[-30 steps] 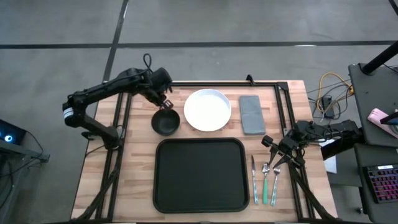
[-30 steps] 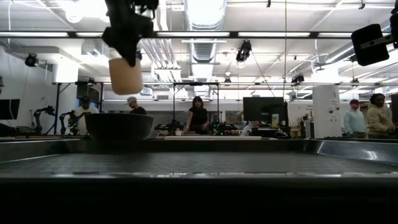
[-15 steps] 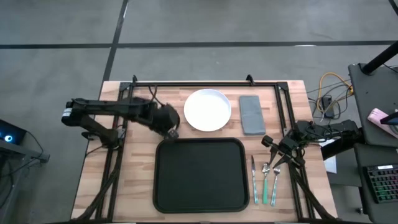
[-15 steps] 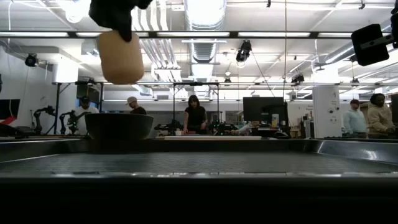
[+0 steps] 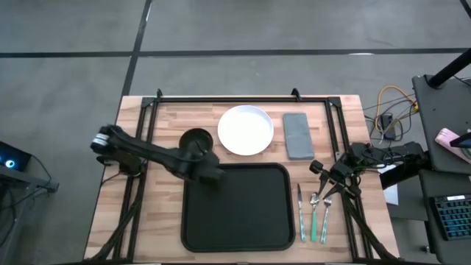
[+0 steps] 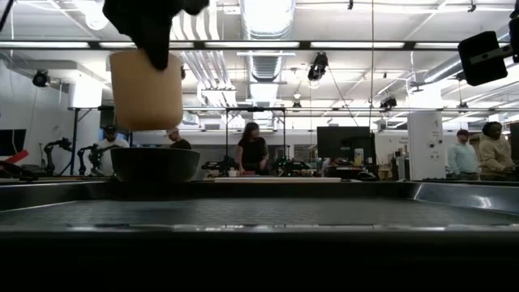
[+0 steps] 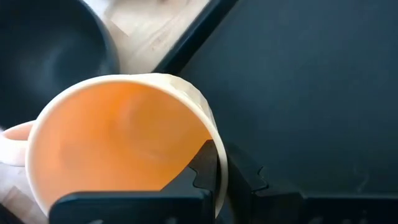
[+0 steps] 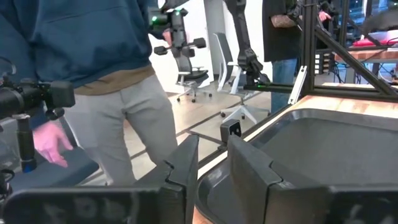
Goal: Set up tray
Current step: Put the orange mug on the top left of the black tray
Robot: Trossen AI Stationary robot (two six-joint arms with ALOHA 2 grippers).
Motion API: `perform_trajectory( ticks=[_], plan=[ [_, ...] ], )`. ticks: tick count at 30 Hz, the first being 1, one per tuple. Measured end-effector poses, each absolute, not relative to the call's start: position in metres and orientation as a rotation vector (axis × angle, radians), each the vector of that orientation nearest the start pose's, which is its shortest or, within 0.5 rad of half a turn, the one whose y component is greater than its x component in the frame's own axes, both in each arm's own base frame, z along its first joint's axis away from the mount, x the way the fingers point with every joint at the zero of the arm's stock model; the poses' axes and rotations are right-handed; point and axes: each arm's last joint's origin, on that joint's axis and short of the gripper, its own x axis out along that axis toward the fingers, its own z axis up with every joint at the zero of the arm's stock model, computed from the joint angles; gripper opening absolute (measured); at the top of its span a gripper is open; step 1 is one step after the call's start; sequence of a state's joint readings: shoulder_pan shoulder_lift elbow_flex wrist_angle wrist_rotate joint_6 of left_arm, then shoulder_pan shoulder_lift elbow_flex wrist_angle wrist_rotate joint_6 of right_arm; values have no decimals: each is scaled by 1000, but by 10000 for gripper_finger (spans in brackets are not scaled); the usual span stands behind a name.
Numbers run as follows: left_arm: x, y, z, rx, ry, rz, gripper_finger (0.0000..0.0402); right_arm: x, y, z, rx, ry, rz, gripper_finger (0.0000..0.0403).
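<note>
A cream mug (image 7: 118, 149) with an orange inside hangs in my left gripper (image 7: 221, 158), lifted over the far-left corner of the black tray (image 5: 237, 206). In the low view the mug (image 6: 146, 89) hangs above the black bowl (image 6: 154, 165). In the high view my left gripper (image 5: 212, 171) hides the mug. The bowl (image 5: 195, 140) stands on the wood just beyond the tray's far-left corner. My right gripper (image 5: 324, 177) waits at the table's right edge, open by a narrow gap (image 8: 212, 168), touching nothing. My left gripper holds the mug by its rim (image 7: 214, 140), on the side away from the handle (image 7: 12, 140). One finger (image 7: 196, 171) is inside the mug and the other finger (image 7: 245, 177) outside, pinching the wall. The fingers come from above; the mug hangs upright, lifted clear.
A white plate (image 5: 246, 129) and a folded grey napkin (image 5: 298, 135) lie beyond the tray's far edge. Cutlery (image 5: 313, 213) lies right of the tray, near my right gripper. People stand in the room beyond the table (image 6: 253, 150).
My left gripper has carried the mug from beyond the bowl toward the table's near edge and to the right, passing over the bowl, and now stands over the tray's far-left corner. The mug has stayed lifted and upright.
</note>
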State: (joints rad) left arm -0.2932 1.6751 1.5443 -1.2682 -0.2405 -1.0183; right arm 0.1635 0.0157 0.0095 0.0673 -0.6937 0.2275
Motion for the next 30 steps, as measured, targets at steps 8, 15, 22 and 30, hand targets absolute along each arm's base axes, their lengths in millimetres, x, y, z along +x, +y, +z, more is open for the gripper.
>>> perform_trajectory(
  ticks=[8, 15, 22, 30],
  plan=[
    [323, -91, 278, -531, 1220, 675, 0, 87, 33, 172, 197, 37, 860, 69],
    [313, -90, 266, -579, 1230, 713, 0, 87, 33, 172, 197, 37, 860, 77],
    [311, -96, 254, -601, 1228, 711, 0, 87, 33, 172, 197, 38, 860, 82],
    [308, -96, 235, -625, 1230, 743, 0, 87, 33, 172, 197, 37, 860, 71]
  ],
)
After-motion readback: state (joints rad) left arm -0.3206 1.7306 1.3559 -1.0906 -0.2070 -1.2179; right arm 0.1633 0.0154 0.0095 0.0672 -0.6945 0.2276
